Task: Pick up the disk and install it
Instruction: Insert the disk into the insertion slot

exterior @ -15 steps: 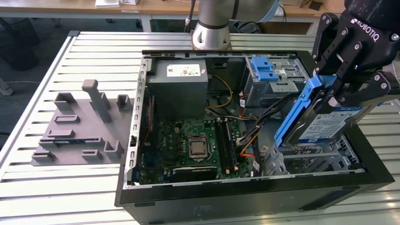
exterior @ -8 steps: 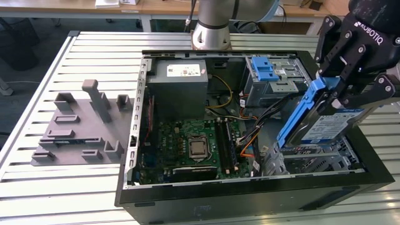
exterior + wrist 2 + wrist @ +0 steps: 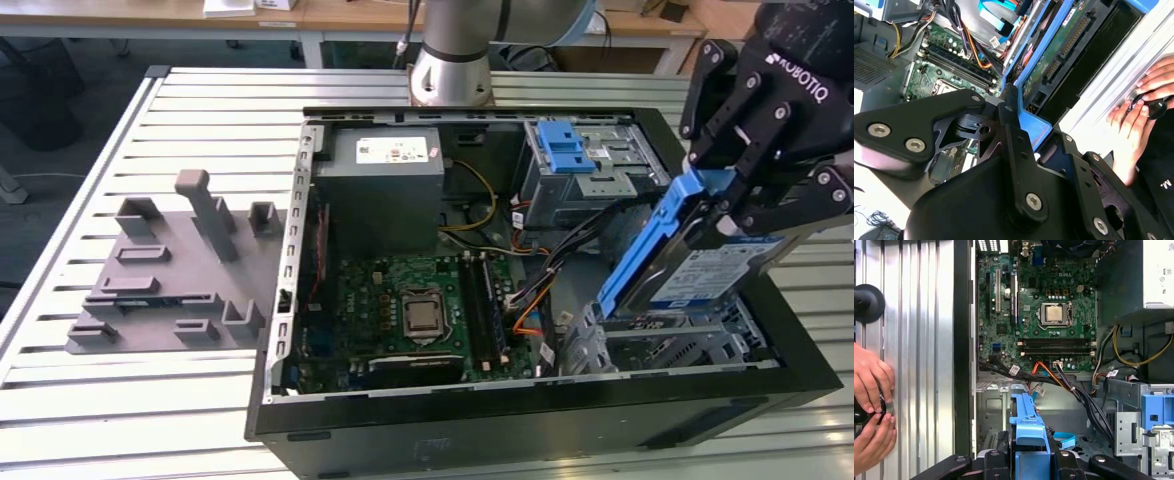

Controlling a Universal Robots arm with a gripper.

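Observation:
The disk (image 3: 707, 275), silver-grey with a blue-and-white label and blue side rails, hangs tilted on edge over the metal drive cage (image 3: 667, 345) at the front right corner of the open computer case (image 3: 534, 420). My gripper (image 3: 745, 205) is shut on the disk's upper end, coming in from the exterior view's right. The second wrist view shows the disk's green underside (image 3: 1054, 55) and a blue rail beyond my black fingers (image 3: 1010, 102). In the first wrist view the disk's blue rail (image 3: 1026, 425) sticks out from the gripper (image 3: 1026, 462) toward the case's inside.
Inside the case lie the motherboard (image 3: 414, 310), a grey power supply box (image 3: 387, 175), a blue latch piece (image 3: 567, 145) and loose cables (image 3: 534, 290). A grey fixture (image 3: 174, 270) sits on the slatted table. A person's hands (image 3: 871, 410) rest outside the case wall.

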